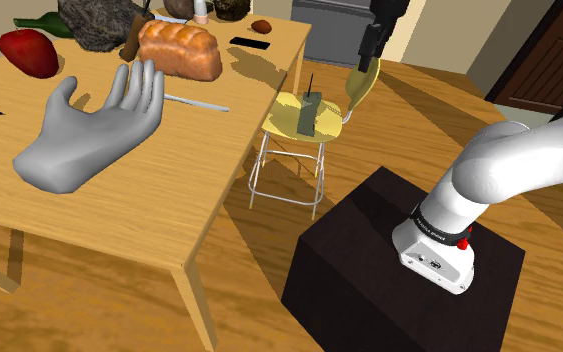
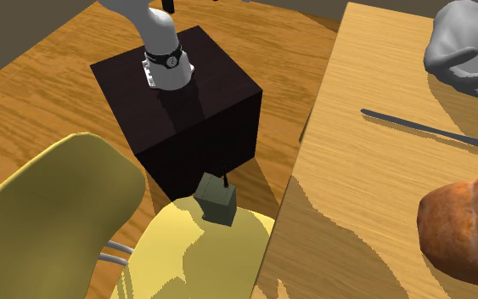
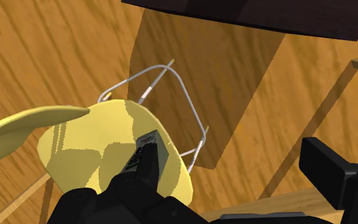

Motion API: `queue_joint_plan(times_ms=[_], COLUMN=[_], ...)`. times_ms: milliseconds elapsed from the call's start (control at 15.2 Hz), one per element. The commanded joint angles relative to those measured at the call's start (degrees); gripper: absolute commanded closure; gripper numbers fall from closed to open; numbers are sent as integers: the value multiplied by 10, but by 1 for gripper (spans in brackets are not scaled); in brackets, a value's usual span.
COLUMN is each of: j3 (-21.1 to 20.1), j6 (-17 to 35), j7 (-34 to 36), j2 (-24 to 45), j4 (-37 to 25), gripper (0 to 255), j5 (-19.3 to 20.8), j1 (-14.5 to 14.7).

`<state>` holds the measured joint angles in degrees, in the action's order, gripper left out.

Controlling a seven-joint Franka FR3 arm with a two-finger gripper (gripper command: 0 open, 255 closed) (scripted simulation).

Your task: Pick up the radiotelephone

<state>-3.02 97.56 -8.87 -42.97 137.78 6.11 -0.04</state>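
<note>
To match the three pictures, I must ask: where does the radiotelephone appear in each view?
Shoulder view: radiotelephone upper middle, standing on the chair seat.
Second exterior view: radiotelephone lower middle, on the seat near the stand.
Wrist view: radiotelephone on the seat, stand side.
Shared landmark: the yellow chair.

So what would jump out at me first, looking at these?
Probably the huge grey hand lying on the wooden table, bigger than the bread loaf beyond it. Next, the yellow chair beside the table, with a small grey radiotelephone standing on its seat and the black gripper open above it.
</note>
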Motion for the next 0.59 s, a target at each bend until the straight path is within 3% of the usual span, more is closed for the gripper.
queue_joint_plan(times_ms=[0,528], j3=[0,53], j6=[0,113], j7=[0,-49], j2=[0,155], j4=[0,-28], gripper=[0,0], j5=[0,13], j1=[0,-19])
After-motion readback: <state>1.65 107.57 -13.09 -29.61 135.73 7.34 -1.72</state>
